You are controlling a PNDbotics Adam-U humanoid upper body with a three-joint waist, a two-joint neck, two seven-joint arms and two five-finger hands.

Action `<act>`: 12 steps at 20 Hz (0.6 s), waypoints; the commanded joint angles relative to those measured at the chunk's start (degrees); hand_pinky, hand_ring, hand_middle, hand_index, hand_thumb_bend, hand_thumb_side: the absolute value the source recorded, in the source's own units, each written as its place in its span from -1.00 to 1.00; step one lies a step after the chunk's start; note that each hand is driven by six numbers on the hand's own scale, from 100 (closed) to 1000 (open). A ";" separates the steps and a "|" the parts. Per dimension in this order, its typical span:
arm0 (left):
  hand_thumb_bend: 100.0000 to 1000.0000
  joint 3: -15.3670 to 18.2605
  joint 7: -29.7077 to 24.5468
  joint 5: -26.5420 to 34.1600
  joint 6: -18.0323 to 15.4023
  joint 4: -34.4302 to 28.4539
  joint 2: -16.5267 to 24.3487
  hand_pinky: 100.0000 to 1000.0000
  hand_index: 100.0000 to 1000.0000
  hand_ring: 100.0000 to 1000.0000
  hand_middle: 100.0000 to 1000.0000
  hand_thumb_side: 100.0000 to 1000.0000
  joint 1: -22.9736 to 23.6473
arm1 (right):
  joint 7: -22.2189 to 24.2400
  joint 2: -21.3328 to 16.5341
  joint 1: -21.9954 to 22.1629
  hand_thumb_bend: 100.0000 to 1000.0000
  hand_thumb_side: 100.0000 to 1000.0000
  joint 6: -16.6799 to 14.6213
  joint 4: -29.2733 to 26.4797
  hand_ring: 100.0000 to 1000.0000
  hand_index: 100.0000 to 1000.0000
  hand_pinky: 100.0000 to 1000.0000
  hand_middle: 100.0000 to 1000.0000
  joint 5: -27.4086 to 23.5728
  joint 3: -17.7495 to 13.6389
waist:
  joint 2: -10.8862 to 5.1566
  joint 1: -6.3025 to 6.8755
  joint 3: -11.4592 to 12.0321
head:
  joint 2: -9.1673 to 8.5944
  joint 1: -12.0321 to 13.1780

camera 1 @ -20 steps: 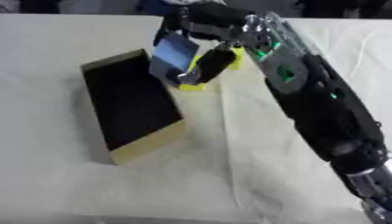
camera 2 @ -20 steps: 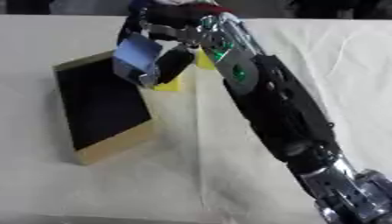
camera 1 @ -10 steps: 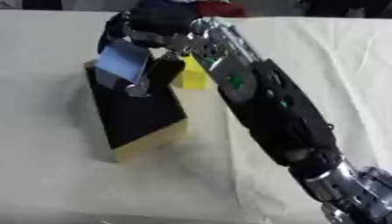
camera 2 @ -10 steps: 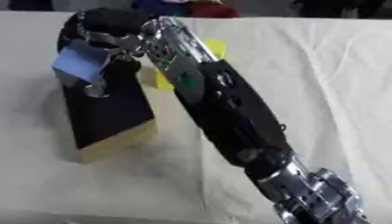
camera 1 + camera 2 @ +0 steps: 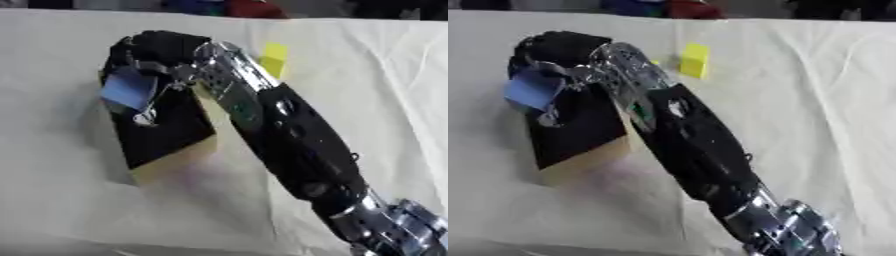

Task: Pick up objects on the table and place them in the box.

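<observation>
Reaching in from the lower right, diagonally across the cloth-covered surface [image 5: 367, 75]: right hand [image 5: 157, 52], black, curled over the far left part of the box [image 5: 162, 132]. Fingers [image 5: 147, 116] clenched on a blue object [image 5: 129, 90], pinching it from the side. Thick and squarish, pale to mid blue, matte, with a lighter patch near its lower corner; tilted, one corner pointing down and left. Held over the box's left rim, at the near-left of the hand, partly over the dark interior and partly over the cloth beside it; whether touching the rim, cannot tell. Box itself: open-topped, rectangular, black inside, tan walls, the near wall lit pale yellow-brown [image 5: 175, 159], lying askew with its long side running toward the far edge. Forearm, black with silver joints near the lower right corner, crossing over the box's right wall and hiding that side. Beyond the arm, on the cloth, a yellow block [image 5: 696, 60]: small, upright, box-shaped, bright yellow with a paler top face, well apart from the blue object and just right of the box's far end. Cloth off-white, creased, with a fold line running down past the box's near corner. Along the far edge, blurred dark, blue and red shapes, not made out.
</observation>
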 commanded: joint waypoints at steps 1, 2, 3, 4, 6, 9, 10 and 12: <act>-1.00 0.19 -0.24 0.04 -0.06 -0.95 0.71 0.12 0.56 0.23 0.52 0.30 -0.47 | -1.50 0.19 -0.77 -1.00 -0.39 0.03 -0.02 0.52 0.49 0.23 0.33 1.66 -0.70 | -0.78 0.49 0.02 | -0.67 -0.06; -1.00 0.19 -0.24 0.04 -0.06 -0.95 0.71 0.12 0.56 0.23 0.52 0.30 -0.47 | -1.77 0.11 -0.74 -1.00 -0.40 0.07 0.08 0.52 0.49 0.23 0.33 1.90 -0.77 | -0.76 0.49 0.00 | -0.71 -0.07; -1.00 0.19 -0.25 0.03 -0.05 -0.95 0.70 0.12 0.56 0.23 0.52 0.30 -0.45 | -1.94 0.01 -0.70 -1.00 -0.39 0.10 0.18 0.52 0.49 0.23 0.33 2.08 -0.82 | -0.75 0.49 -0.03 | -0.74 -0.06; -1.00 0.20 -0.25 0.02 -0.05 -0.95 0.69 0.12 0.56 0.23 0.52 0.30 -0.44 | -2.06 -0.05 -0.66 -1.00 -0.39 0.11 0.27 0.52 0.49 0.23 0.33 2.19 -0.85 | -0.74 0.48 -0.05 | -0.75 -0.06; -1.00 0.20 -0.26 0.00 -0.03 -0.95 0.67 0.12 0.56 0.23 0.52 0.30 -0.43 | -2.14 -0.15 -0.57 -1.00 -0.40 0.08 0.38 0.52 0.48 0.23 0.33 2.26 -0.86 | -0.70 0.50 -0.10 | -0.75 -0.07; -1.00 0.20 -0.28 -0.01 -0.03 -0.95 0.66 0.12 0.56 0.23 0.52 0.30 -0.41 | -1.96 -0.23 -0.49 -1.00 -0.39 -0.04 0.46 0.53 0.48 0.24 0.34 2.21 -0.80 | -0.67 0.51 -0.14 | -0.73 -0.10; -1.00 0.20 -0.28 -0.01 -0.03 -0.95 0.65 0.12 0.56 0.23 0.52 0.30 -0.40 | -1.70 -0.27 -0.45 -1.00 -0.38 -0.21 0.52 0.54 0.48 0.24 0.34 2.10 -0.71 | -0.66 0.52 -0.16 | -0.70 -0.09; -1.00 0.20 -0.28 -0.03 -0.02 -0.95 0.63 0.12 0.56 0.23 0.52 0.30 -0.38 | -0.84 -0.33 -0.43 -1.00 -0.38 -0.74 0.58 0.55 0.48 0.26 0.35 1.76 -0.51 | -0.65 0.53 -0.22 | -0.69 -0.10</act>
